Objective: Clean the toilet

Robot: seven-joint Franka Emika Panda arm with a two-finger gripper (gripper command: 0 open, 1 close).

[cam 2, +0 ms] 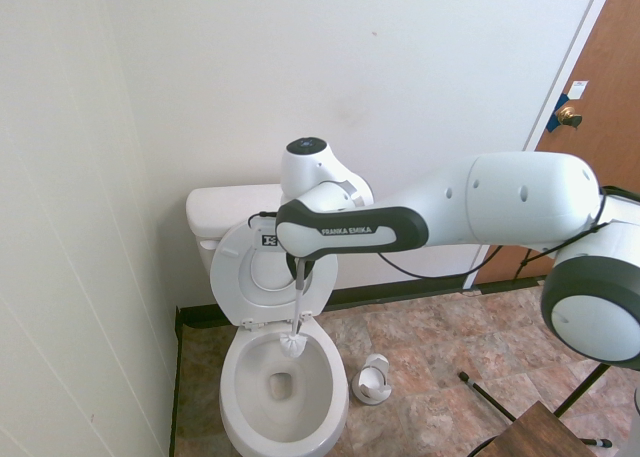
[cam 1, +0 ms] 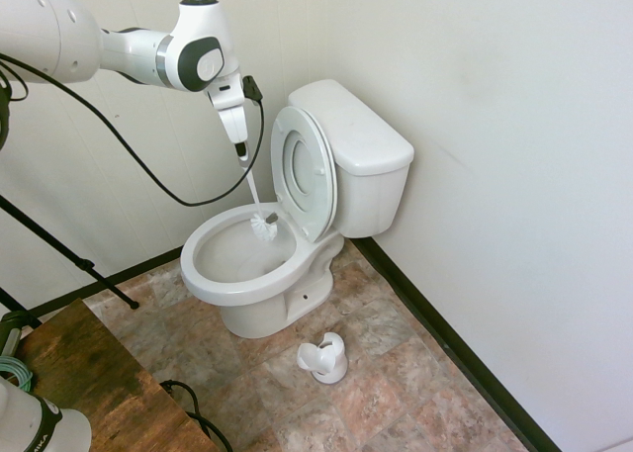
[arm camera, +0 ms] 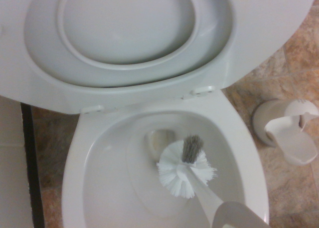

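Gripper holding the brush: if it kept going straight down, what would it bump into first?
The gripper points straight down, shut on the toilet brush. Its bristles would probably touch the inside of the toilet bowl first, near the back, though depth is hard to judge.

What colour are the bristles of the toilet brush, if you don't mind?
White bristles, with a small grey tuft at the tip; clearest in the wrist view.

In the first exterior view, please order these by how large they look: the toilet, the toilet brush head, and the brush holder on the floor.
1. The toilet, by far the largest.
2. The brush holder, on the floor.
3. The toilet brush head, smallest, though it is farther from the camera than the holder.
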